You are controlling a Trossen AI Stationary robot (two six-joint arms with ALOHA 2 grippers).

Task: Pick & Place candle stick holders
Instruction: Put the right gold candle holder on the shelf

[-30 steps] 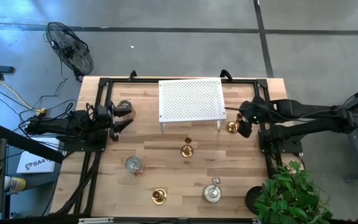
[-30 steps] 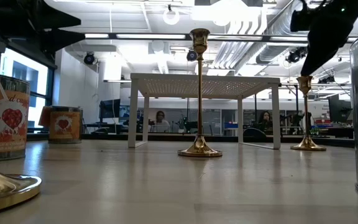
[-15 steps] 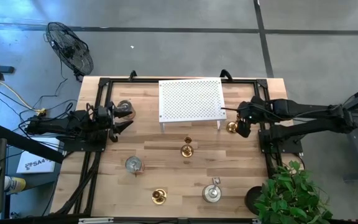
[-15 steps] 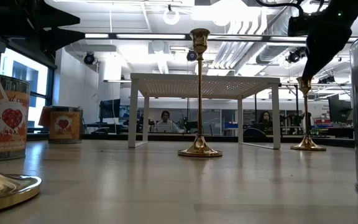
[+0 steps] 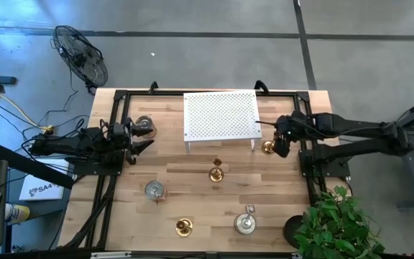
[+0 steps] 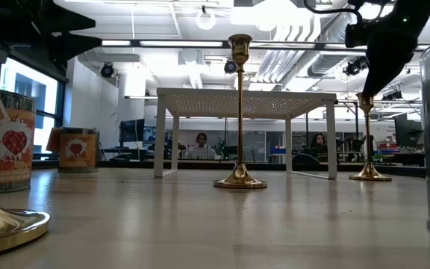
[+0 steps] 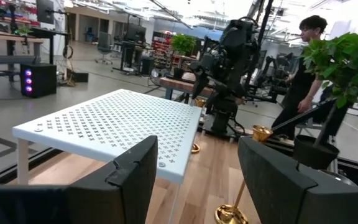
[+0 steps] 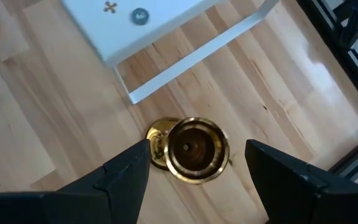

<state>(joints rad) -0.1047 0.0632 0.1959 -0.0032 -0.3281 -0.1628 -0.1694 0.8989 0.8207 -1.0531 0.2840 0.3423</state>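
Three slim gold candle stick holders stand on round bases: one by the rack's right leg (image 5: 268, 147), one mid-table (image 5: 216, 173), one near the front edge (image 5: 184, 226). Squat silvery cup holders sit at the far left (image 5: 144, 124), the left middle (image 5: 154, 190) and the front right (image 5: 245, 223). My right gripper (image 8: 197, 180) hangs open, slanting down over the right candlestick's cup (image 8: 194, 149), one finger on each side, apart from it. My left gripper (image 5: 146, 142) waits open at the table's left, pointing level toward the rack.
A white perforated rack (image 5: 220, 115) stands on legs at the far middle, close beside the right candlestick. A potted plant (image 5: 334, 224) sits at the front right corner. Black frame rails (image 5: 113, 180) run along the table's sides. People show in the room behind.
My right gripper has shifted slightly toward the table's far edge, staying open above the gold candlestick beside the rack's leg. The candle stick holders have not moved.
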